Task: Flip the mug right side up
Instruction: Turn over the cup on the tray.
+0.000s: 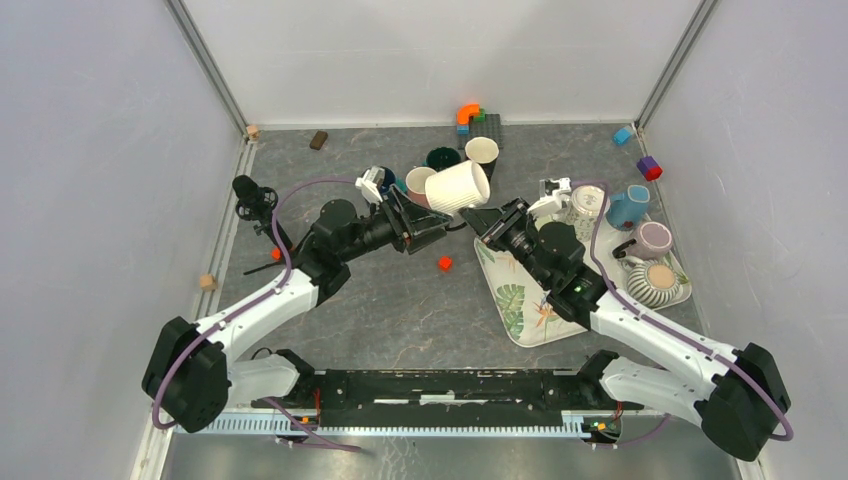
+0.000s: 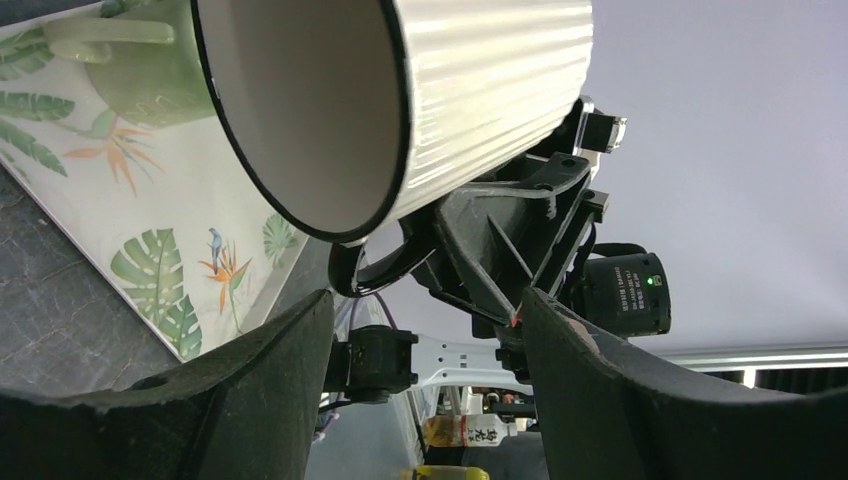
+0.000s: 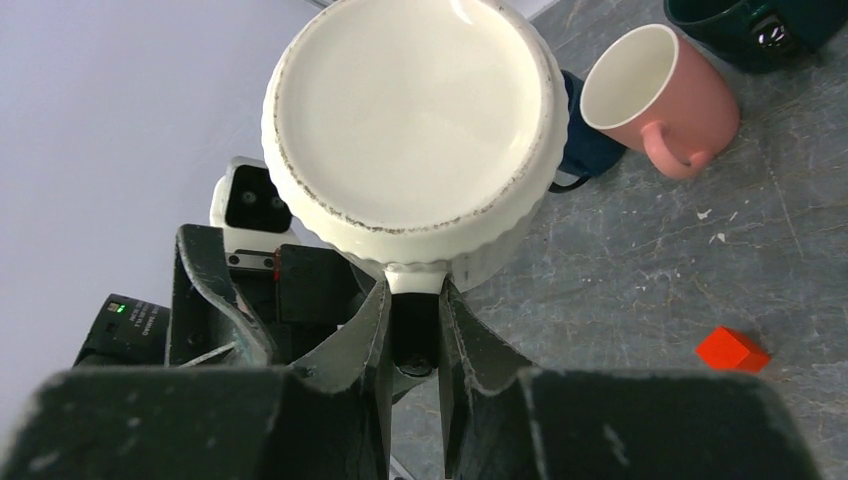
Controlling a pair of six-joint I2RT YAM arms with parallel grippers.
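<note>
**A:** How far along is the flip?

**B:** Roughly halfway, I'd say. The white ribbed mug (image 1: 457,187) is up in the air above the table (image 1: 400,300), lying on its side with its mouth toward the left arm. The right tool (image 3: 412,300) is clamped on its handle. The left tool (image 2: 425,325) sits just under the rim, fingers apart, gripping nothing. What's left is passing it to the left tool, tipping it mouth-up and setting it down.

**A:** Anything inside the cups?

**B:** The held mug's empty, and so is the pink mug (image 3: 660,100). The leaf-print tray (image 1: 520,310) carries a few more mugs — can't tell what's in them.
</note>
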